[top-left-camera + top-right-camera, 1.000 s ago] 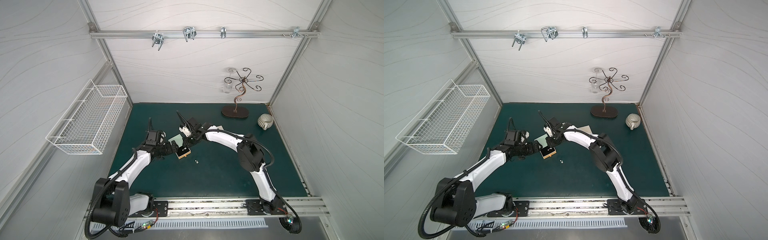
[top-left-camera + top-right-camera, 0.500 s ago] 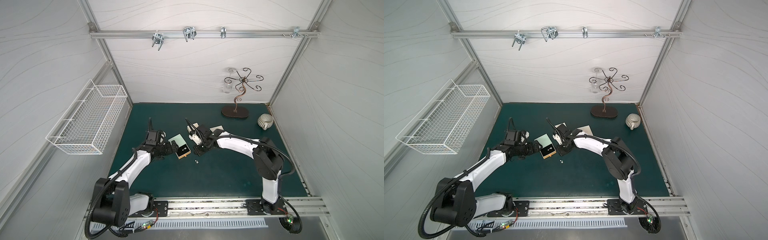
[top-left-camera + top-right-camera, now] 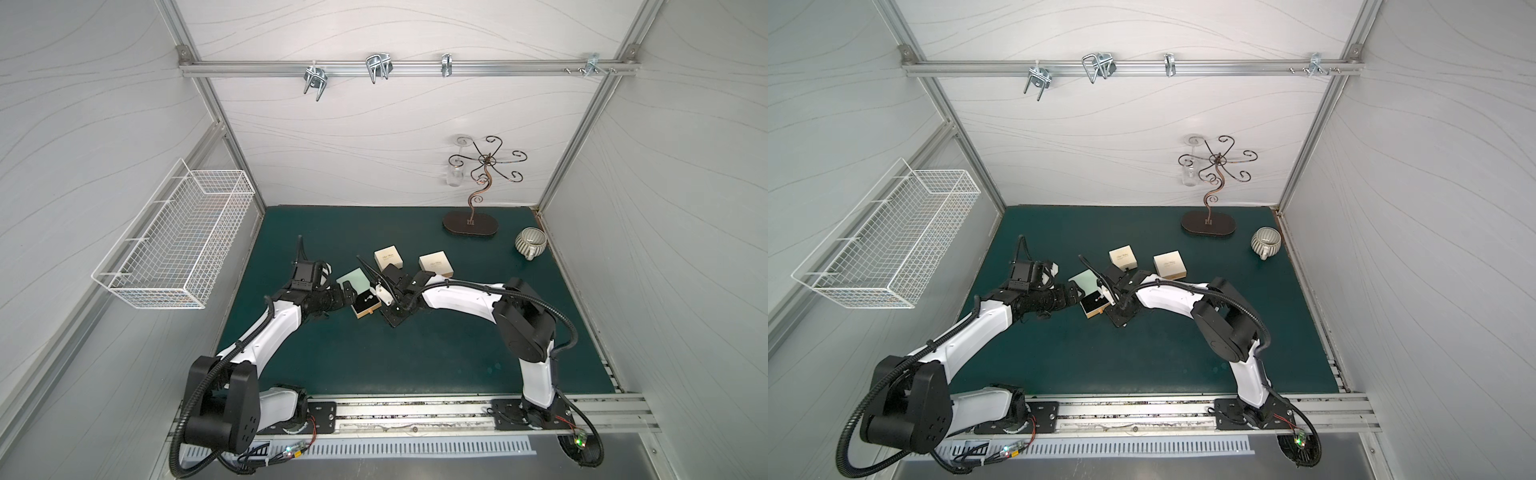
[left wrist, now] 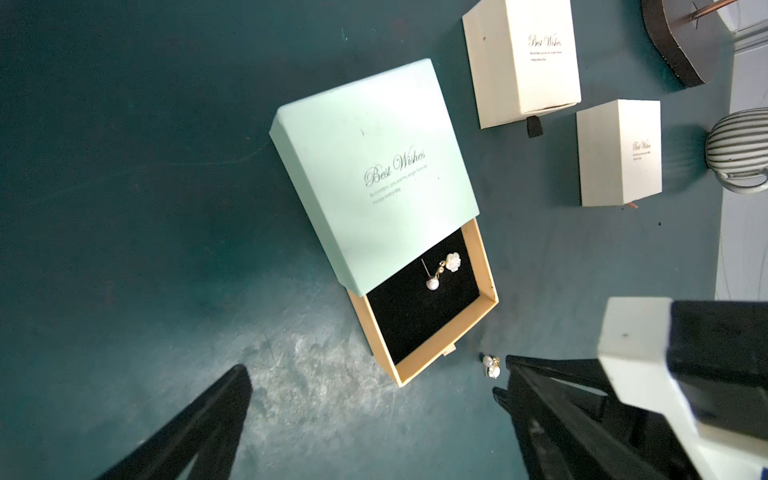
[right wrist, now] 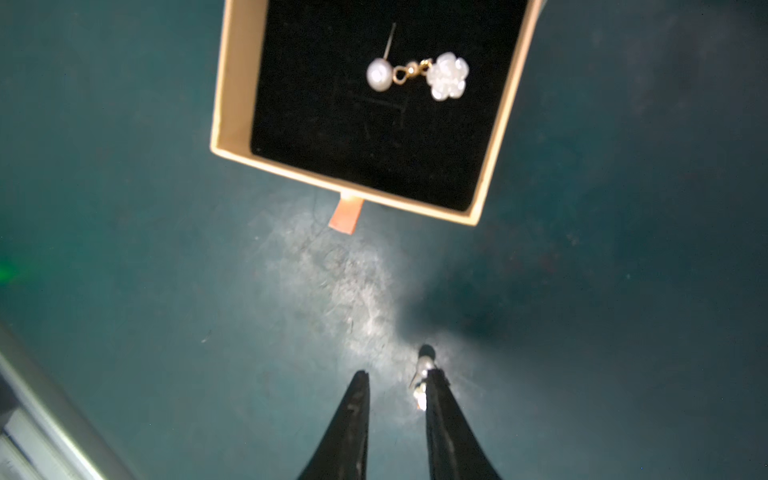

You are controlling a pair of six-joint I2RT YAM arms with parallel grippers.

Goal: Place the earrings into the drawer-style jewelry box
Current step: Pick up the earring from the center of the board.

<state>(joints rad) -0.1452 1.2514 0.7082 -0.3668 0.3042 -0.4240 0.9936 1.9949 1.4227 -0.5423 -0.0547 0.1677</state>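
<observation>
White, wavy-patterned walls are closing in a dark teal tabletop (image 3: 415, 357), and a wire basket (image 3: 174, 249) is hanging on the side wall. Near the middle, the mint jewelry box (image 4: 374, 166) is lying flat with its tan drawer (image 4: 434, 353) pulled partway out. 1 pearl-and-flower earring (image 4: 440, 270) is lying on the drawer's black lining, close to the sleeve's edge. A 2nd earring (image 5: 424, 370) is lying on the bare tabletop, outside the drawer and just beside its front corner.

The right hand (image 5: 397, 376) is poised low over that spot with its 2 fingers slightly spread. The 2nd earring is lying just off the fingertips, and nothing is being pinched.

The left hand (image 3: 348, 291) is hovering low just beside the box, on the side away from the right arm. In the left wrist view 1 of its fingers (image 4: 199, 424) is showing far off to the side, so the hand is standing spread and holding nothing. I cannot tell whether it is touching the box.

Farther from the arms' bases, 2 cream boxes (image 4: 523, 62) (image 4: 619, 153) are sitting shut, apart from each other. A metal jewelry stand (image 3: 469, 224) and a striped cup (image 3: 530, 246) are sitting near the back corner.
</observation>
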